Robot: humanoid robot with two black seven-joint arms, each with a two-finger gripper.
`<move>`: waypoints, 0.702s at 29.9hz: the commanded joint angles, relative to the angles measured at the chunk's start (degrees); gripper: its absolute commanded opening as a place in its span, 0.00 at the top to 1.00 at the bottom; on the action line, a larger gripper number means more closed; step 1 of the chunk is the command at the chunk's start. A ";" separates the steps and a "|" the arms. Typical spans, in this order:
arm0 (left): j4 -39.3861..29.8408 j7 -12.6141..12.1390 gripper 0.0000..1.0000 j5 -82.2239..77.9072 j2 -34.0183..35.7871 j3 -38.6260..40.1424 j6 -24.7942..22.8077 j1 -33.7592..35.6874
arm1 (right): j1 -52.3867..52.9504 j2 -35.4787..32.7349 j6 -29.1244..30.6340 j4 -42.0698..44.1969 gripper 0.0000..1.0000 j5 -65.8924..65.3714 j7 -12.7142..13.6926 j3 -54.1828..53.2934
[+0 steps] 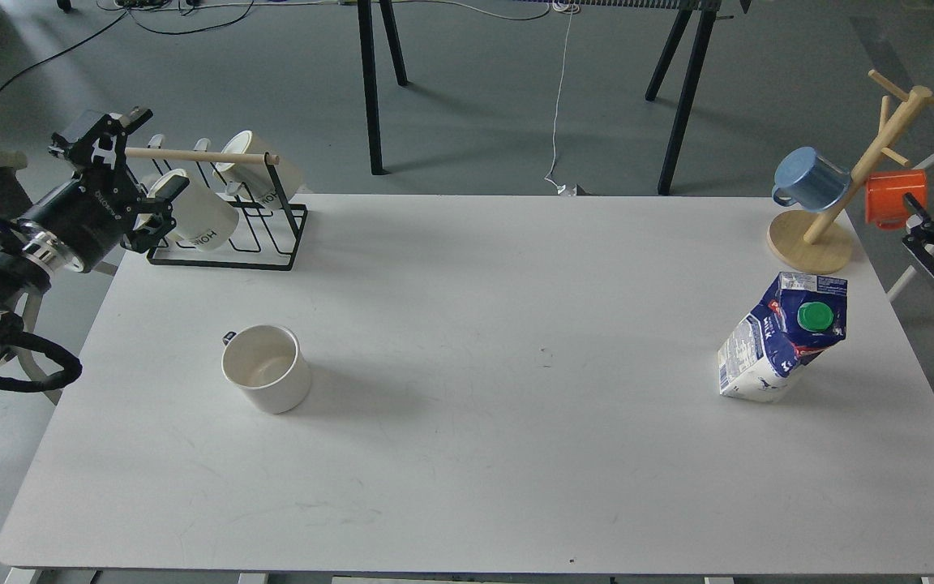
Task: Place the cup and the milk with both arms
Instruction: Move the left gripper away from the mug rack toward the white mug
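Table (467,341): a white rectangular top is filling most of the view, seen from above and in front.

Left gripper (147,170): it is hovering at the far left corner of the table, in front of a black wire mug rack (272,243). Its two fingers are standing apart, one above the other, with nothing between them. The lower finger is overlapping a lettered white mug (203,219) in this view; whether they are touching cannot be told.

Right gripper (921,235): only its tip is showing at the right edge, beyond the side of the table. Whether it is spread or pressed together cannot be told.

Cup (266,368): the plain white mug is standing upright on the table, well below and to the right of the left gripper, apart from it. Its small dark handle is pointing toward the far left. Its mouth is facing up.

Milk (783,339): the blue and white carton with a green cap is sitting on the table, below and to the left of the right gripper, near it but not touching. It is standing upright and its sides are looking dented.

Wooden mug tree (828,219): it is standing just left of the right gripper, behind the carton, carrying a blue mug (810,180) and an orange mug (893,197).
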State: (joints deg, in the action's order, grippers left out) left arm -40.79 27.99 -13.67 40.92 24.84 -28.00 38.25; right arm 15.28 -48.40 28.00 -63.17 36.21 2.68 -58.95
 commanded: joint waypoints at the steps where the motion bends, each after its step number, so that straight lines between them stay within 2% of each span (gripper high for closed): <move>1: -0.08 0.01 0.00 0.22 0.03 0.30 0.00 0.68 | -0.07 -0.02 0.00 0.07 0.05 0.00 0.05 0.15; 9: 0.01 0.01 0.00 0.76 0.03 2.32 0.00 2.35 | -0.25 0.33 0.00 0.07 0.05 0.00 -0.04 -0.29; 13: -0.08 0.01 0.00 -3.88 1.00 2.32 0.00 3.58 | -0.34 0.42 0.00 -0.02 0.05 0.26 -0.13 -0.38; 21: -2.35 0.01 0.00 -45.86 3.37 2.49 0.00 11.14 | -1.57 0.50 0.00 -0.02 0.05 0.26 -0.30 -0.47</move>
State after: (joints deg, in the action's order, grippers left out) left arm -41.54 28.01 -43.07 44.07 27.25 -28.01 47.19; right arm 14.20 -47.91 28.00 -63.20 36.47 2.40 -59.42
